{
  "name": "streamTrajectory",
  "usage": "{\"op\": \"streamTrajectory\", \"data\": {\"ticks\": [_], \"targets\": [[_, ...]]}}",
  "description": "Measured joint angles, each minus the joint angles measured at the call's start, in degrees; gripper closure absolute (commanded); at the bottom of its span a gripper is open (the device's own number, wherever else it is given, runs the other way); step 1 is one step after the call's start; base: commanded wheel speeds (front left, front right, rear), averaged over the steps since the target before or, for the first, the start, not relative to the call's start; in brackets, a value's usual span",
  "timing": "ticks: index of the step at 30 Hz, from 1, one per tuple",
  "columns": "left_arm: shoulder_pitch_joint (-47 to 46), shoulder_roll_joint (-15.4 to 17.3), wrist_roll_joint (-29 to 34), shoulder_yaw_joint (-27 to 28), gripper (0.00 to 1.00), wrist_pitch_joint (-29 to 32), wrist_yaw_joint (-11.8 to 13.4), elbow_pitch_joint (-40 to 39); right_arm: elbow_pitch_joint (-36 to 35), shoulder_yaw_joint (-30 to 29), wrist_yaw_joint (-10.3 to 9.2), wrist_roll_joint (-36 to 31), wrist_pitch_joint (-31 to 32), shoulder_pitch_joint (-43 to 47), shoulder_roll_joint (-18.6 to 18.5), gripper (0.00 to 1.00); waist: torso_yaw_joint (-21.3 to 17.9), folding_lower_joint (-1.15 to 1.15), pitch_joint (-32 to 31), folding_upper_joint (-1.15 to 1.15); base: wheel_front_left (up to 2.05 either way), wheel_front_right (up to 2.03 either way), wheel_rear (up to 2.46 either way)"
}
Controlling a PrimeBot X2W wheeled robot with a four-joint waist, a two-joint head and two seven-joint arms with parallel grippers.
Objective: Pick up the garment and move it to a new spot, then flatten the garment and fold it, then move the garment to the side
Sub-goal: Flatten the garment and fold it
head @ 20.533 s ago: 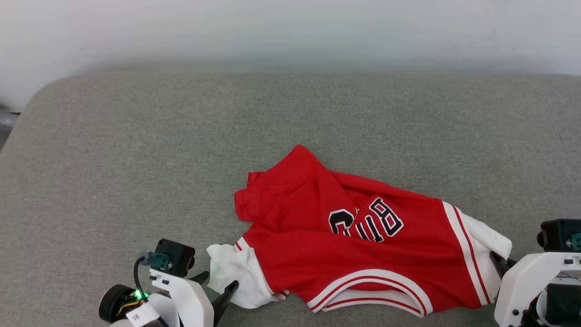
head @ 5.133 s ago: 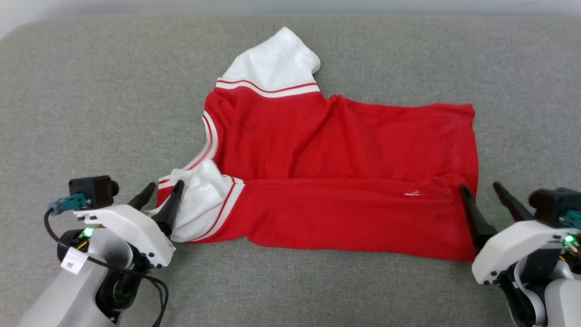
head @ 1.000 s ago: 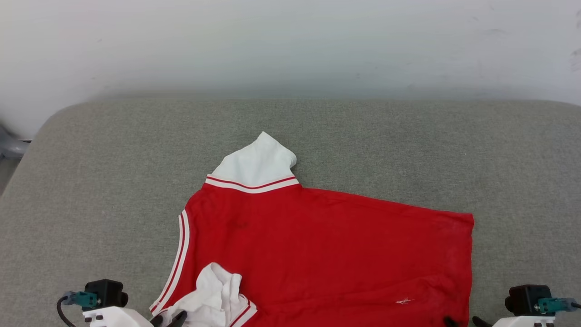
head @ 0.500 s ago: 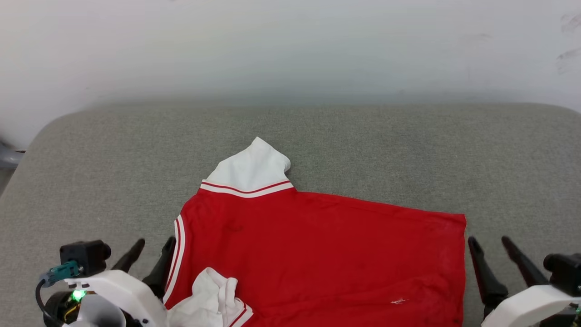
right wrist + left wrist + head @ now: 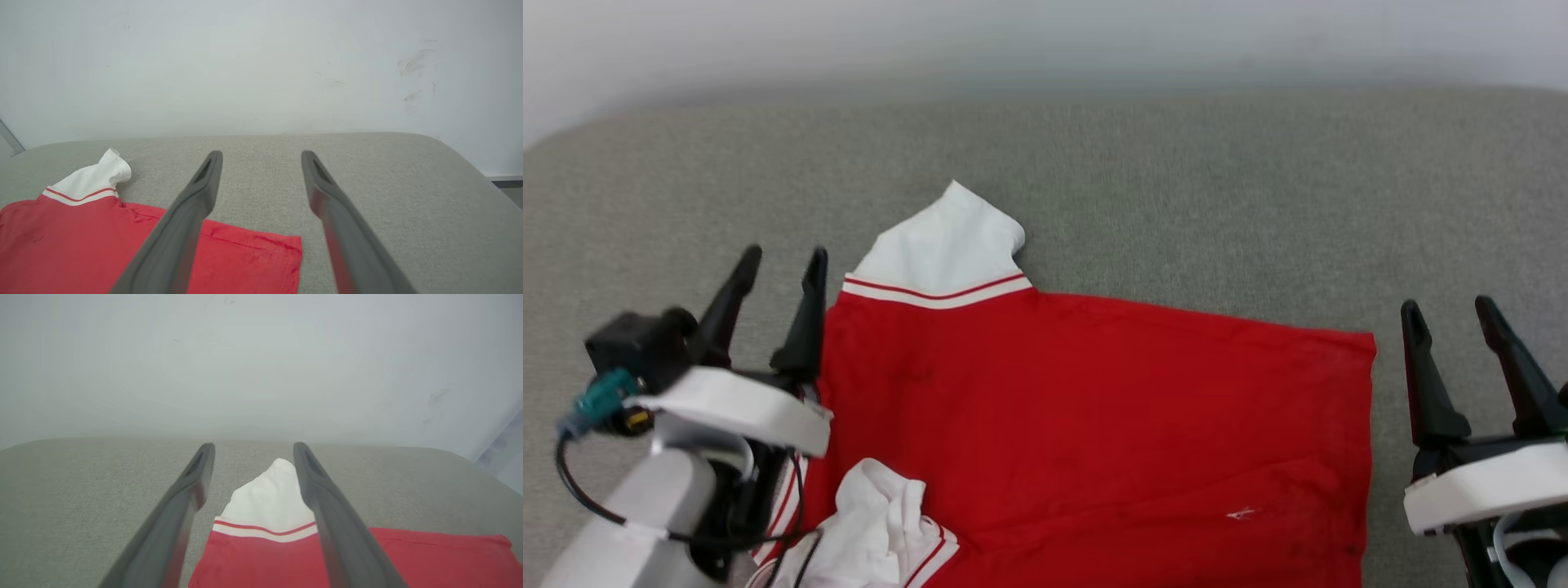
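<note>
The garment (image 5: pixel 1094 425) is a red jersey lying spread on the grey cushion, plain side up, with a white flap (image 5: pixel 939 245) sticking out at its far left corner and a bunched white piece (image 5: pixel 874 523) at its near left. My left gripper (image 5: pixel 783 268) stands open above the jersey's left edge, nothing between its fingers. In the left wrist view the garment (image 5: pixel 265 555) lies below that open gripper (image 5: pixel 250 451). My right gripper (image 5: pixel 1454 317) is open just right of the jersey's right edge, apart from it. The right wrist view has the garment (image 5: pixel 81 241) at lower left of the empty gripper (image 5: pixel 261 158).
The grey cushion (image 5: pixel 1176 188) runs wide behind and to both sides of the jersey, ending at a pale wall (image 5: pixel 1045 33) at the back. Its rounded right end (image 5: pixel 470 171) shows in the right wrist view.
The right gripper has opened wide, and both grippers have lifted up beside the jersey. The head camera has tipped down, so the whole picture has shifted.
</note>
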Motion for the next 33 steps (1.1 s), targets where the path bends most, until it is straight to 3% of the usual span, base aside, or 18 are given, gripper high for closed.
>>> {"op": "streamTrajectory", "data": {"ticks": [9, 13, 17, 27, 33], "targets": [[-14.06, 0.54, -0.37, 2.13, 0.0, 2.36, -6.43, 6.6, 0.0, 1.24, 0.0, 0.26, -1.3, -4.65, 0.36, 0.0, -3.0, 0.01, 8.51, 0.0, 0.0, 0.0, 0.0], [-20.34, 1.79, -1.89, 1.54, 0.0, 7.9, -9.71, 9.78, 1.62, 1.81, 0.0, 1.55, -2.71, -5.37, 0.4, 0.0, -5.59, 0.01, 10.56, 0.0, 0.0, 0.0, 0.0], [-25.93, 2.99, -5.43, 0.14, 0.0, 17.8, -12.54, 13.68, 3.41, 2.1, 0.0, 2.97, -4.11, -5.88, 0.4, 0.0, -7.86, 0.01, 12.18, 0.0, 0.0, 0.0, 0.0], [-34.36, 6.08, -15.46, -2.41, 0.0, 46.95, -11.12, 21.49, 7.37, 3.08, 0.0, 5.79, -6.94, -6.44, 0.41, 0.0, -11.77, 0.0, 15.55, 0.0, 0.0, 0.0, 0.0], [-35.46, 7.68, -17.72, -4.41, 0.0, 57.48, -9.72, 24.55, 9.69, 4.14, 0.0, 7.48, -8.51, -7.22, 0.41, 0.0, -13.41, 0.0, 17.47, 0.0, 0.0, 0.0, 0.0]]}}
